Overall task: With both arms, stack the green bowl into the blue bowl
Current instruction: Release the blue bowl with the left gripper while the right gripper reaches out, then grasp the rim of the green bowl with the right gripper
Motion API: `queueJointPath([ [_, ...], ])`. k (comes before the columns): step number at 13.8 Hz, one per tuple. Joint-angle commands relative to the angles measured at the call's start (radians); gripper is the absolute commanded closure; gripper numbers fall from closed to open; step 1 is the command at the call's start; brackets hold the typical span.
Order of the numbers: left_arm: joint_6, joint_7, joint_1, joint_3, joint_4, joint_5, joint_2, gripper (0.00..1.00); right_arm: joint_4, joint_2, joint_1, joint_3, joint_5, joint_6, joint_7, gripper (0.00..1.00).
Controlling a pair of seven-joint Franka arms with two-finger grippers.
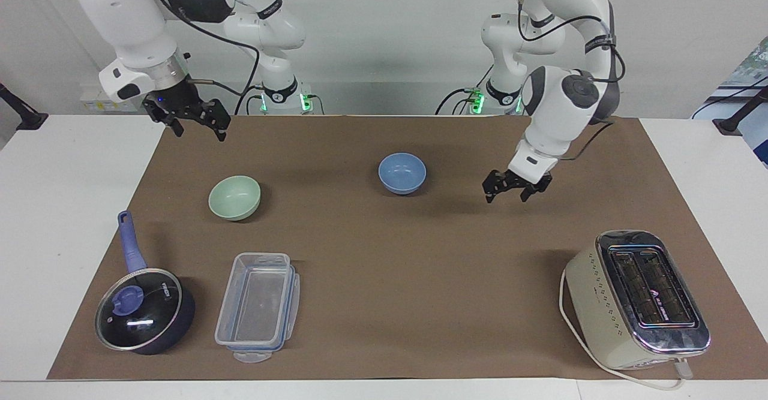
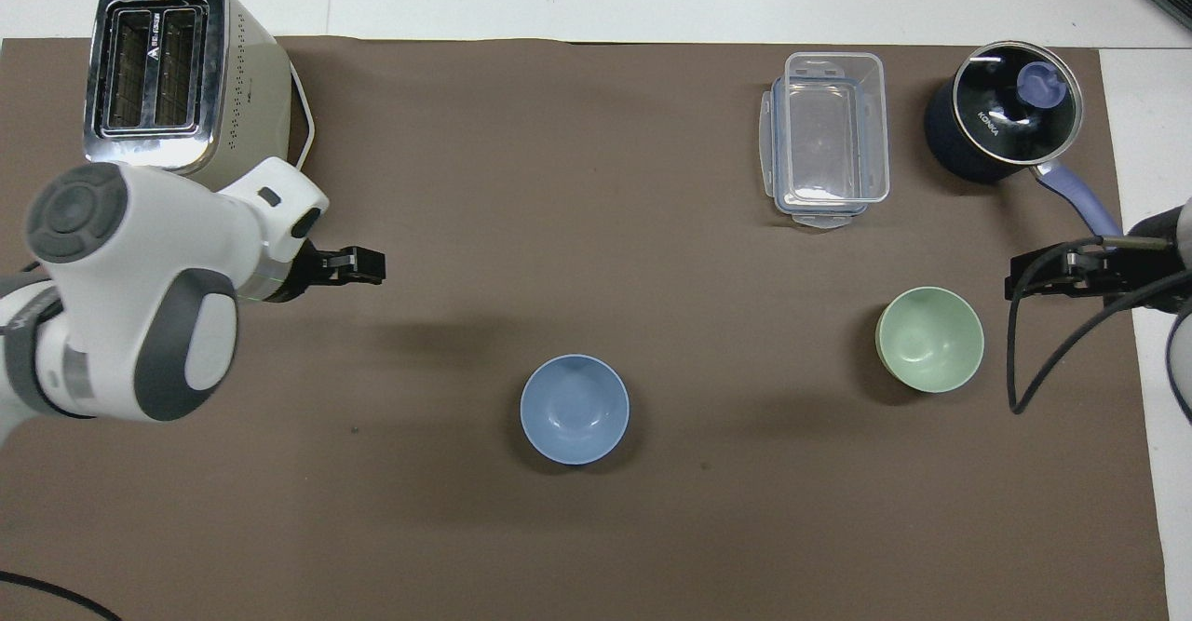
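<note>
Standing items: two bowls, each upright and apart from the other, on the brown mat (image 1: 420, 256) covering the white counter (image 1: 60, 166).
Blue bowl (image 1: 402, 173): sat alone near the middle of the mat, empty, nothing touching it; also seen from overhead (image 2: 575, 409).
Green bowl (image 1: 234, 197): sat toward the right arm's end of the counter, empty, a little farther from the robots than the blue bowl and well apart from it; overhead (image 2: 929, 338).
Left pincer (image 1: 510, 186): hung in the air over bare mat between the blue bowl and the toaster, fingers spread apart, holding nothing; overhead (image 2: 358, 265).
Right pincer (image 1: 192, 118): hung near the mat's side edge at the right arm's end, fingers parted and empty; overhead (image 2: 1062, 272) it lay just beside the green bowl.
Toaster (image 1: 637, 299): cream and chrome, at the left arm's end, farther from the robots than both bowls.
Clear container (image 1: 258, 306): rectangular, empty, farther from the robots than the green bowl.
Saucepan (image 1: 143, 305): dark, glass-lidded, blue handle, beside the clear container toward the right arm's end.
</note>
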Motion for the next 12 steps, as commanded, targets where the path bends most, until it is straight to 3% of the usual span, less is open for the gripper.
queueJointPath([
  [1, -0.086, 0.131, 0.101, -0.013, 0.027, 0.012, -0.041, 0.0, -0.203, -0.051, -0.035, -0.003, 0.032, 0.165, -0.089, 0.0],
  [4, -0.195, 0.177, 0.164, -0.011, 0.125, 0.034, -0.042, 0.0, -0.362, -0.016, -0.077, -0.003, 0.034, 0.376, -0.187, 0.0],
  [6, -0.279, 0.177, 0.178, -0.014, 0.205, 0.115, -0.041, 0.0, -0.436, -0.011, -0.077, -0.003, 0.034, 0.466, -0.191, 0.0],
  [12, -0.523, 0.17, 0.178, -0.014, 0.43, 0.152, -0.025, 0.0, -0.469, 0.113, -0.133, -0.003, 0.043, 0.601, -0.264, 0.0],
])
